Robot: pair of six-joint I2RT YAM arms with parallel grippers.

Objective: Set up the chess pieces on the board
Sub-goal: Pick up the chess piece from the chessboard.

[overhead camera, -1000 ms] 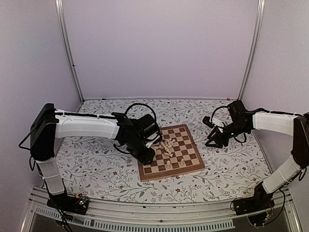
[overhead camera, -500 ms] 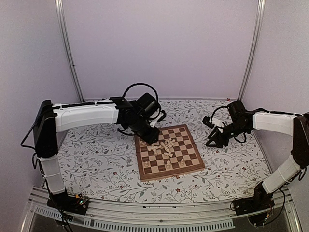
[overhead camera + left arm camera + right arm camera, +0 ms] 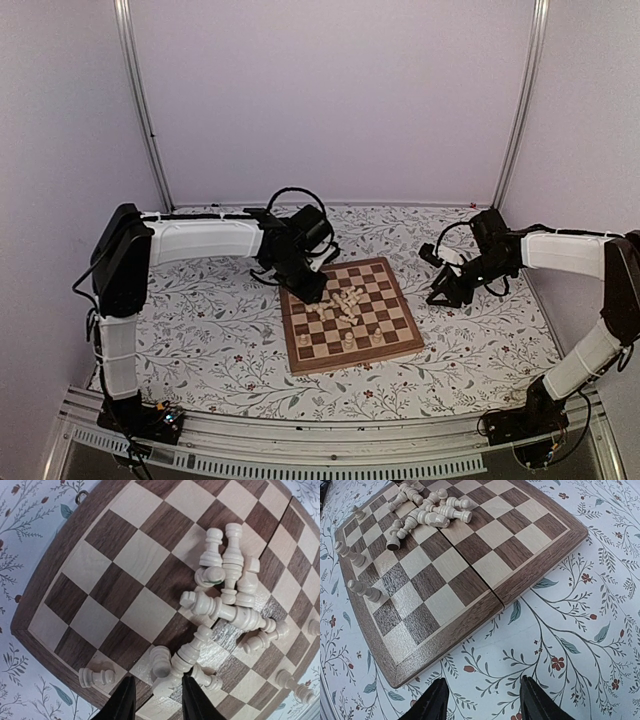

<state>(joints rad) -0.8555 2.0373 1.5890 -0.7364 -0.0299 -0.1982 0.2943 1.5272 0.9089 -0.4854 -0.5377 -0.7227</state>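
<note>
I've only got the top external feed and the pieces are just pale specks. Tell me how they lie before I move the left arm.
Observer: In the left wrist view most of the chess pieces lie on their sides, heaped across each other in the middle of the board.
Operator: Check whether the left gripper holds one.
Observer: No. The left gripper is open, gripping nothing; a lone toppled piece lies near the board's border beside its fingertips.
Operator: Now the right.
Observer: The right gripper is open and empty, above the tablecloth just off the board's edge.
</note>
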